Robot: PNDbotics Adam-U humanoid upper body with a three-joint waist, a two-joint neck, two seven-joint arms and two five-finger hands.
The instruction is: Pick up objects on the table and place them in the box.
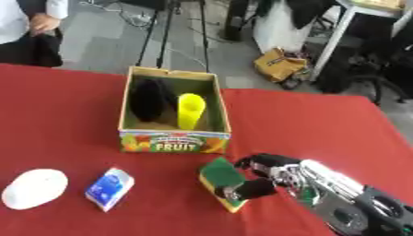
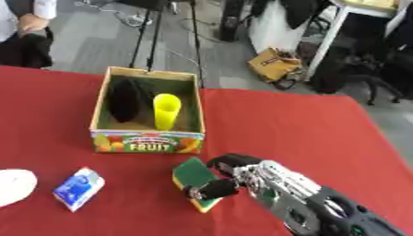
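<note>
My right hand (image 1: 270, 177) is open at the green-and-yellow sponge (image 1: 219, 180), thumb and fingers not yet pinching it near the table's (image 1: 306, 124) near edge. Toward the near left corner: a blue-white packet (image 1: 109, 188), a white object (image 1: 34, 188). Farther back, mid-table, the fruit box (image 1: 174, 141) holds a yellow cup (image 1: 190, 110) and a black object (image 1: 151, 99).

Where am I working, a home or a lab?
Likely a lab or office workspace: a red-covered table, a tripod on grey floor, and an office chair beside a white desk behind it.
</note>
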